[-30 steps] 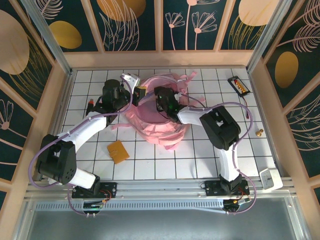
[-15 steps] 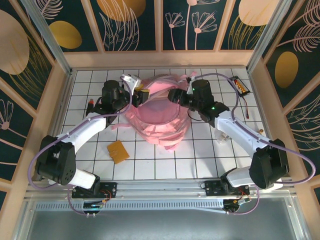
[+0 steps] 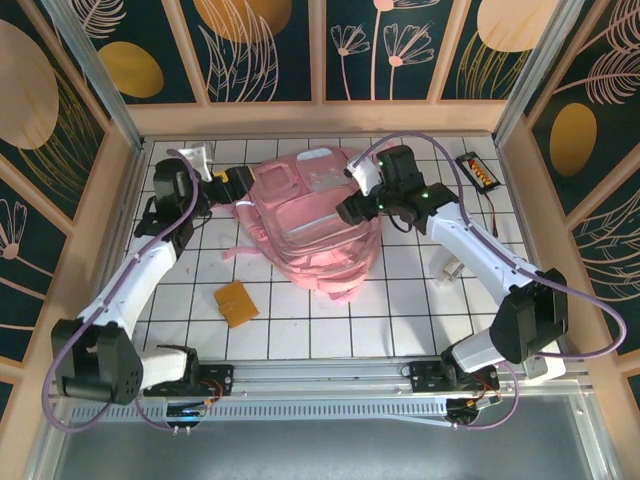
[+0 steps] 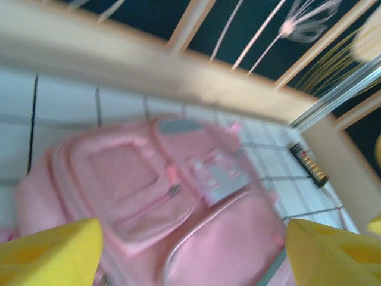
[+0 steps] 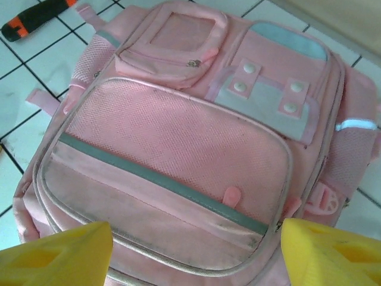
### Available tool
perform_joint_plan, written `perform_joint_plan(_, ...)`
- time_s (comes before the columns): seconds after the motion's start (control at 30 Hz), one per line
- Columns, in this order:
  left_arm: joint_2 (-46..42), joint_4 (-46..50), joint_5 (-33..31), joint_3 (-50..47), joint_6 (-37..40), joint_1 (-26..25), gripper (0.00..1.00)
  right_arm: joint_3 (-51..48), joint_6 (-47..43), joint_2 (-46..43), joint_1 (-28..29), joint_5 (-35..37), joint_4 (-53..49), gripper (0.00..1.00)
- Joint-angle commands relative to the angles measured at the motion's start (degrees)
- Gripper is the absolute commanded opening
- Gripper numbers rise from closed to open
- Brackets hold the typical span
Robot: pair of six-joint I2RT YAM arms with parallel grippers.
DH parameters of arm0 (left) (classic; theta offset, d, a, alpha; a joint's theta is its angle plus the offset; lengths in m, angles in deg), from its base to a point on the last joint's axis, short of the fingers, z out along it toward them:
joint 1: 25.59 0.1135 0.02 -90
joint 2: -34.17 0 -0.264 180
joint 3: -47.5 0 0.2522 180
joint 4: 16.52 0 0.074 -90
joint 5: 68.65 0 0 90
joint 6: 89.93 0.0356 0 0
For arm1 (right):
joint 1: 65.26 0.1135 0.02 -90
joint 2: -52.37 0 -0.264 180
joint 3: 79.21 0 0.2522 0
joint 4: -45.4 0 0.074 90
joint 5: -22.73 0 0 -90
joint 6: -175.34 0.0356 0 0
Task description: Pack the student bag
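Both arms stretch forward, the left gripper (image 4: 193, 250) and right gripper (image 5: 193, 253) gaping wide.

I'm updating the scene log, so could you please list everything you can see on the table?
backpack: one, pink, middle of the table, lying front up
flat pad: one, orange-brown, near left of the backpack
tool: one, black and orange, on the tiles beside the backpack
rack: one, black with orange bits, far right corner
small piece: one, gold, right edge
block: one, white, near right corner
table: one, white tiles
left gripper: one, yellow pads, open, at the backpack's left
right gripper: one, yellow pads, open, above the backpack
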Motion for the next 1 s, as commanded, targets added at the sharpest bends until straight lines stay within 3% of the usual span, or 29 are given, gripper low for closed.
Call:
perform_joint_plan(0.0, 6.82, 7.02, -1.19, 1.62, -7.95, 0.22, 0.76, 0.09, 18.39, 3.71, -0.63, 12.06, 4.66, 0.74)
perform_joint_plan(0.07, 11.35, 8.68, -0.03, 3.87, -8.68, 0.21, 0.74, 1.03, 32.31, 7.04, -3.95, 10.42, 0.80, 0.74)
perform_joint_plan(0.13, 14.90, 8.58, 3.85, 4.33, -9.92, 0.16, 0.66, -1.25, 39.38, 9.27, -7.54, 1.42, 2.03, 0.71)
perform_joint_plan(0.17, 15.90, 7.88, 5.57, 3.88, -10.52, 0.17, 0.63, -1.63, 40.35, 9.70, -7.82, 0.18, 2.73, 0.71)
perform_joint_plan(0.3, 17.33, 8.31, 4.82, 3.12, -9.32, 0.10, 0.47, -0.50, 40.05, 11.41, -6.15, -1.60, 4.93, 0.71)
perform_joint_plan(0.37, 18.81, 10.88, 3.40, 4.70, -9.42, 0.17, 0.44, 0.16, 39.64, 11.82, -5.51, -1.91, 5.32, 0.71)
perform_joint_plan(0.57, 21.81, 13.36, -2.60, 7.43, -16.43, 0.16, 0.22, 1.29, 36.09, 12.08, -3.78, 1.33, 3.27, 0.70)
perform_joint_plan(0.7, 25.32, 14.26, -2.64, 10.08, -19.58, 0.17, 0.16, 0.62, 35.06, 11.44, -3.26, 3.48, 3.22, 0.70)
perform_joint_plan(0.8, 25.78, 13.09, 0.65, 12.78, -14.18, -0.21, 0.21, 0.19, 40.87, 11.54, -3.79, 7.80, 0.70, 0.72)
perform_joint_plan(0.9, 24.40, 17.60, -1.68, 18.19, -1.21, -1.04, 0.25, -1.88, 44.04, 11.25, -4.42, 4.40, -0.16, 0.76)
perform_joint_plan(0.97, 22.19, 17.33, 1.26, 19.65, 8.09, -1.45, 0.25, -3.66, 43.82, 11.37, -4.63, 2.06, 1.71, 0.77)
